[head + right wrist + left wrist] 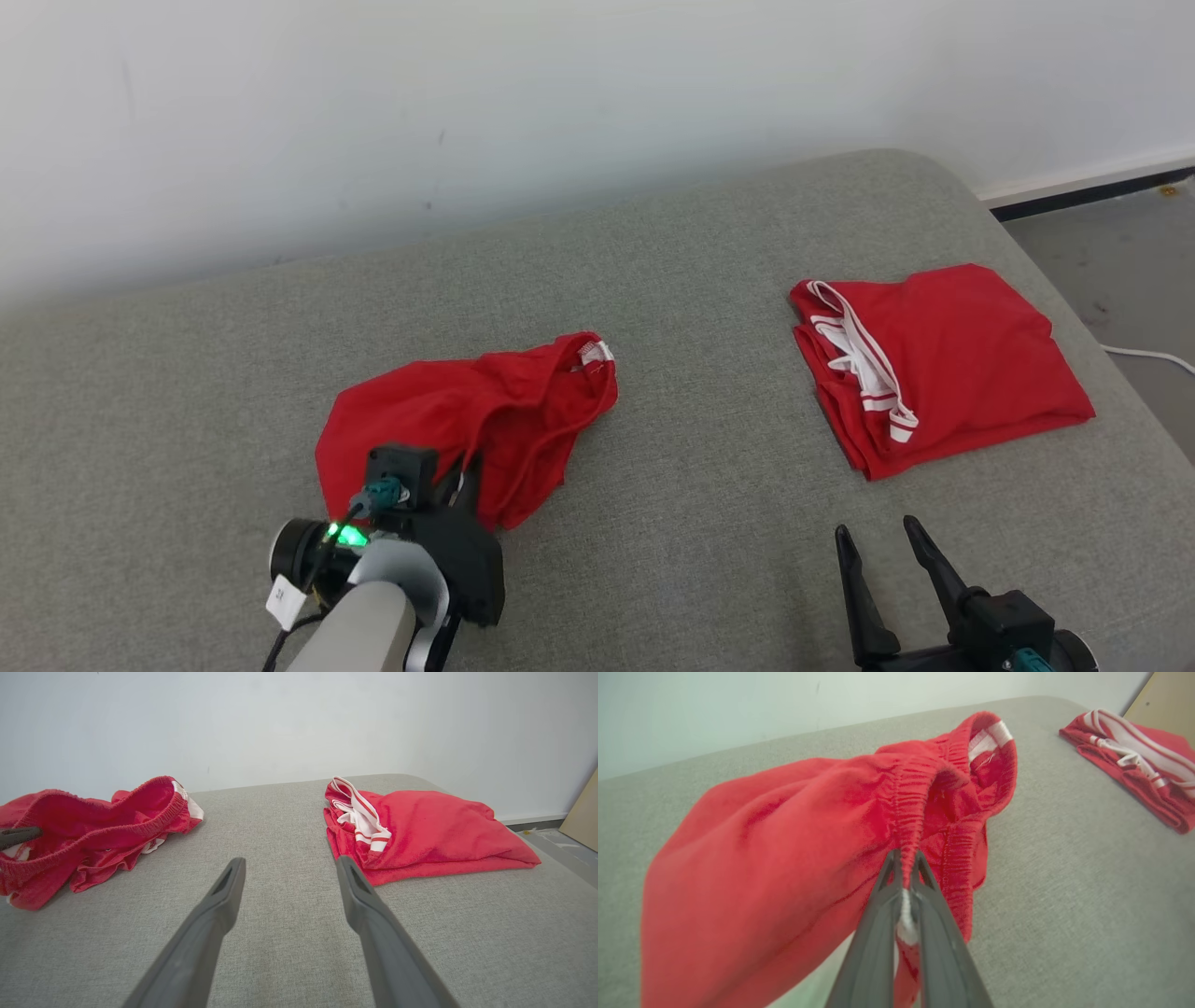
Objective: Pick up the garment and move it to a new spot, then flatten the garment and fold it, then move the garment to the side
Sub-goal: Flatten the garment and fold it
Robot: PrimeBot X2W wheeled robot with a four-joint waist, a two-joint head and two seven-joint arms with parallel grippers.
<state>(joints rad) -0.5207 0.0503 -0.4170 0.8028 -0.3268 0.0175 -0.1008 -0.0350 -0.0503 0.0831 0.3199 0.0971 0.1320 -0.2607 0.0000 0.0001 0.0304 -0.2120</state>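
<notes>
I find the left gripper (pixel 904 856) clenched on the elastic waistband of the crumpled red garment (pixel 439 411). The garment lies bunched on the grey cushion (pixel 653 523), left of centre and nearer the front edge than the back. The cloth appears drawn up at the pinch, with most of it resting on the cushion. I judge the task to be at its first step: the grasp is made, while carrying to a new spot, flattening, folding and moving aside are all outstanding. The right gripper (pixel 289 863) hovers with jaws spread, holding nothing, near the front right corner. A second red garment (pixel 971 364) with white trim lies folded by the right edge, well apart.
</notes>
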